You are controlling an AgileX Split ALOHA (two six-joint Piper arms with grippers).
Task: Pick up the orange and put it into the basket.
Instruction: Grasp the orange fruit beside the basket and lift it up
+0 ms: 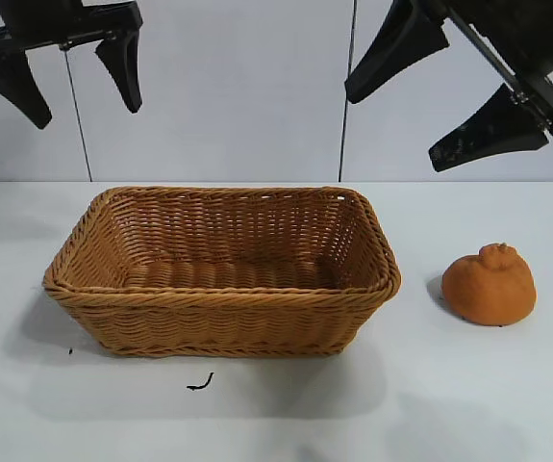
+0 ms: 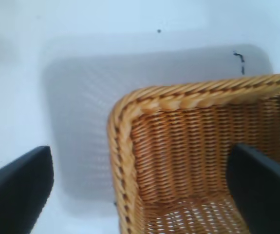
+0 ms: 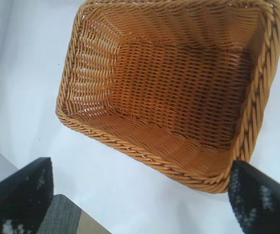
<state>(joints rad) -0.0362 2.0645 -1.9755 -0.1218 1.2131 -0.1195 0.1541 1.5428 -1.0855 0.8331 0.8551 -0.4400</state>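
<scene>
While nothing is held by either arm, the items stand as follows, nearest first. Small dark curled scrap [image 1: 200, 383]: lies on the white table [image 1: 468, 404] just in front of the basket; a tinier dark speck [image 1: 70, 350] sits by the basket's front left corner. Basket [image 1: 220, 271]: tan woven wicker, rectangular, sloping sides, braided rim, upright at the table's middle, interior bare. Orange [image 1: 489, 284]: dull orange, lumpy, knobbly bump on top, resting on the table to the right of the basket, near it but apart. Left gripper [image 1: 72, 69]: hangs high above the basket's left end, jaws spread wide, empty. Right gripper [image 1: 444, 91]: hangs high above the gap between basket and orange, tilted, jaws spread wide, empty. Pale wall panels [image 1: 238, 87]: behind the table.
</scene>
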